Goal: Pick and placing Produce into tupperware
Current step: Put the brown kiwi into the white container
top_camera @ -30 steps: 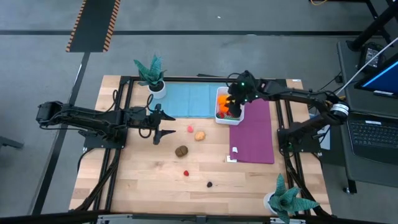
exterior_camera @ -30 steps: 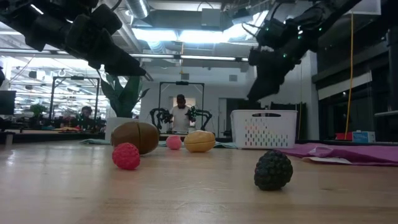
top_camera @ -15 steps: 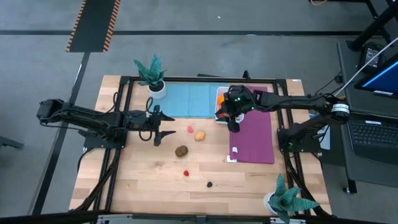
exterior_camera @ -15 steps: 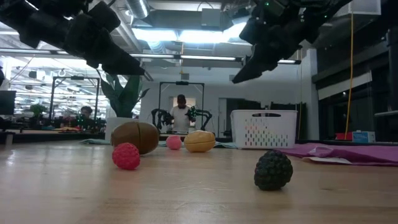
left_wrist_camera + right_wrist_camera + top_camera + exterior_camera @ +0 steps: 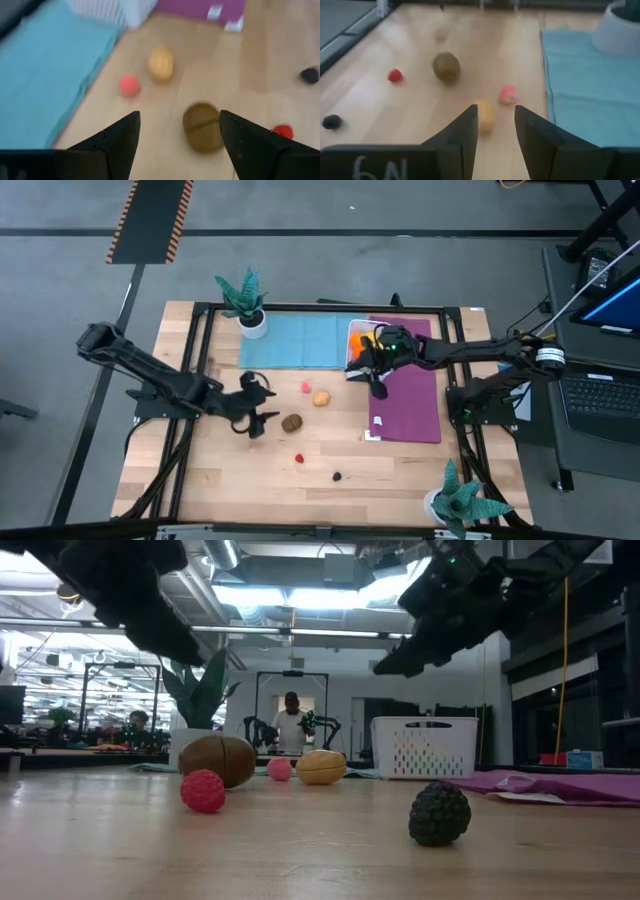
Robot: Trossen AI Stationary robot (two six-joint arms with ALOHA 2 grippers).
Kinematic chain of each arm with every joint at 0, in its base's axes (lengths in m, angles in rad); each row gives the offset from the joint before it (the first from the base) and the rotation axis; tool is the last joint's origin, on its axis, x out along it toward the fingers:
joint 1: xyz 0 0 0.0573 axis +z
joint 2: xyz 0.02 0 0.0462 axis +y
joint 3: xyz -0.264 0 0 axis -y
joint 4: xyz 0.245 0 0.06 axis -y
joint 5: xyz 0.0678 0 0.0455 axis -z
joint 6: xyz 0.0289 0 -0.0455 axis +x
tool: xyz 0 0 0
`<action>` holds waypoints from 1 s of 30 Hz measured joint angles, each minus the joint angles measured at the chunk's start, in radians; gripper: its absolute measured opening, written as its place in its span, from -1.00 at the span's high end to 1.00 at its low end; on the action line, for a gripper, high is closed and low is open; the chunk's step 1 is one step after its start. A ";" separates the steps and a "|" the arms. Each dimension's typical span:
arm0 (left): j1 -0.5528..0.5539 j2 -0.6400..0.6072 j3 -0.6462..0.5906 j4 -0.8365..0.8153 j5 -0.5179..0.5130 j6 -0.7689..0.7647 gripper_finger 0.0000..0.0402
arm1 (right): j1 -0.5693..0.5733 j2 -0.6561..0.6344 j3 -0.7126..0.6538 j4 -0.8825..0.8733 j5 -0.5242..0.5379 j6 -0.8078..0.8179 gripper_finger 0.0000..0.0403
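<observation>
The white tupperware (image 5: 357, 346) stands at the table's far side with orange pieces in it, partly hidden by my right arm. On the wood lie a pink ball (image 5: 305, 387), a yellow-orange piece (image 5: 321, 397), a brown piece (image 5: 291, 422), a red berry (image 5: 298, 459) and a dark berry (image 5: 337, 476). My left gripper (image 5: 262, 421) is open and hangs just left of the brown piece (image 5: 202, 126). My right gripper (image 5: 376, 386) is open above the tupperware's near edge, facing the yellow-orange piece (image 5: 484, 115).
A blue mat (image 5: 305, 340) lies left of the tupperware and a purple mat (image 5: 407, 392) lies right of it and nearer. Teal potted plants stand at the far left (image 5: 243, 300) and the near right (image 5: 462, 498). A person (image 5: 291, 725) stands far behind the table.
My left gripper has moved toward the table's near edge, close to the brown piece. My right gripper has come away from over the tupperware toward the near edge, to the container's near side. No produce on the wood has moved.
</observation>
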 joint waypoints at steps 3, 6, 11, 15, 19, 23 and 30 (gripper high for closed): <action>-0.038 0.129 0.113 -0.151 -0.015 -0.126 -0.31 | 0.001 -0.047 -0.001 0.000 -0.012 -0.007 0.35; -0.068 0.264 0.232 -0.262 -0.017 -0.213 -0.31 | 0.001 -0.091 -0.001 -0.015 -0.013 -0.010 0.35; -0.103 0.450 0.406 -0.427 -0.016 -0.364 -0.31 | 0.009 -0.135 0.000 -0.059 -0.015 -0.041 0.35; -0.110 0.545 0.502 -0.521 0.002 -0.414 -0.31 | 0.027 -0.142 0.000 -0.085 -0.014 -0.049 0.35; -0.102 0.582 0.535 -0.525 0.047 -0.407 -0.31 | 0.049 -0.141 0.000 -0.097 -0.014 -0.051 0.35; -0.091 0.584 0.535 -0.528 0.082 -0.407 -0.31 | 0.062 -0.140 0.000 -0.100 -0.014 -0.053 0.35; -0.087 0.584 0.535 -0.528 0.085 -0.383 -0.39 | 0.062 -0.140 0.000 -0.098 -0.013 -0.055 0.35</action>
